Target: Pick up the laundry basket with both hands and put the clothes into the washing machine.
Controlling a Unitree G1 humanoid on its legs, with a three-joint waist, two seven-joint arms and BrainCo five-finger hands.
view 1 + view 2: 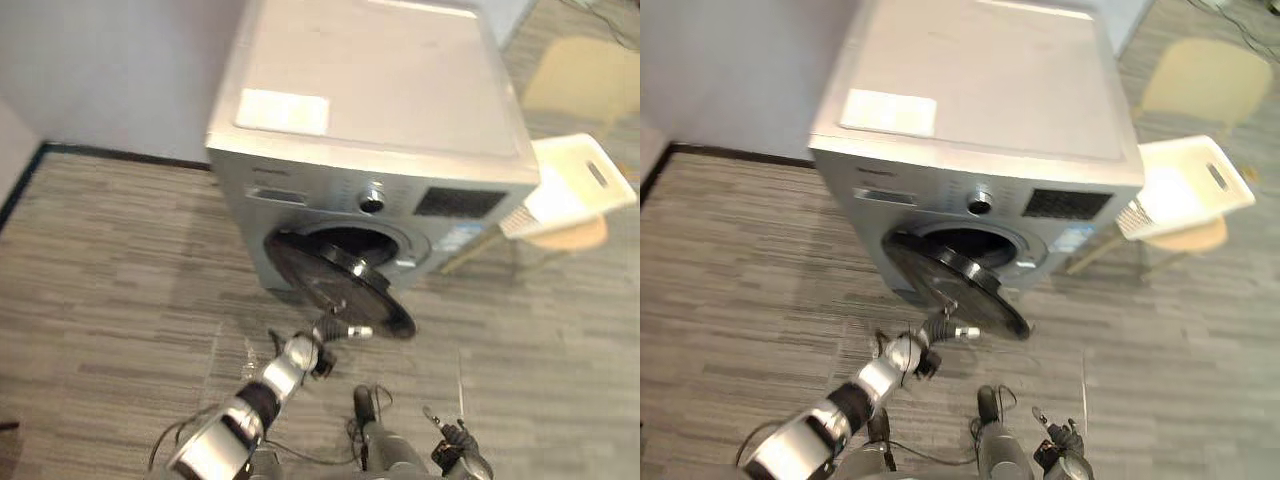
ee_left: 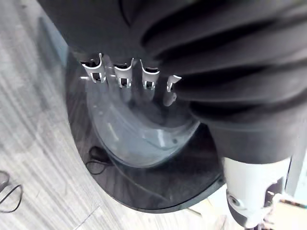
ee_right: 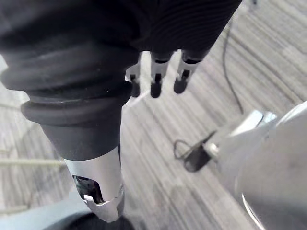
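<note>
Laundry basket [image 1: 575, 185], white, sits on a stool [image 1: 580, 240] right of the washing machine [image 1: 370, 90], well apart from both hands: left hand [image 1: 330, 330], fingers straight, touches the open door [image 1: 325, 275]; right hand [image 1: 458, 442], fingers relaxed and empty, hangs nearer.

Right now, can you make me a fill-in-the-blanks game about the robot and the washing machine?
1. The washing machine has a round door that is ____.
2. The hand at the door is the robot's ____ one.
3. The laundry basket on the stool is coloured ____.
4. The right hand holds ____.
Missing words: open; left; white; nothing.
</note>
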